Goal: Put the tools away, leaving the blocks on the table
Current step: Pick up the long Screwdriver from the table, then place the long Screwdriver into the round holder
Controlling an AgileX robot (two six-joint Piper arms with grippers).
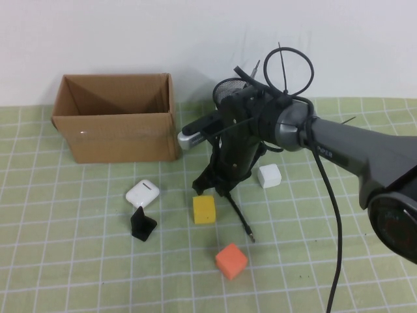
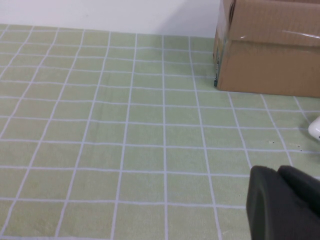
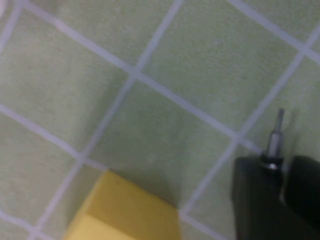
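My right gripper [image 1: 225, 188] points down at the middle of the table [image 1: 78, 274], shut on the thin black driver [image 1: 238, 218]. The driver slants down to the right, and its metal tip [image 3: 274, 137] shows past the fingers [image 3: 255, 200]. The yellow block [image 1: 204, 210] sits just left of the gripper and also shows in the right wrist view [image 3: 125, 212]. The white block [image 1: 269, 176] is to the right and the orange block [image 1: 231, 261] nearer the front. The pliers are not visible on the table. My left gripper [image 2: 279, 175] is shut and empty, high over the mat at the left.
An open cardboard box [image 1: 117, 120] stands at the back left. A black mesh cup [image 1: 233, 88] stands behind the right arm with thin shafts sticking up from it. A white earbud case [image 1: 143, 193] and a small black angular piece [image 1: 142, 225] lie left of the yellow block.
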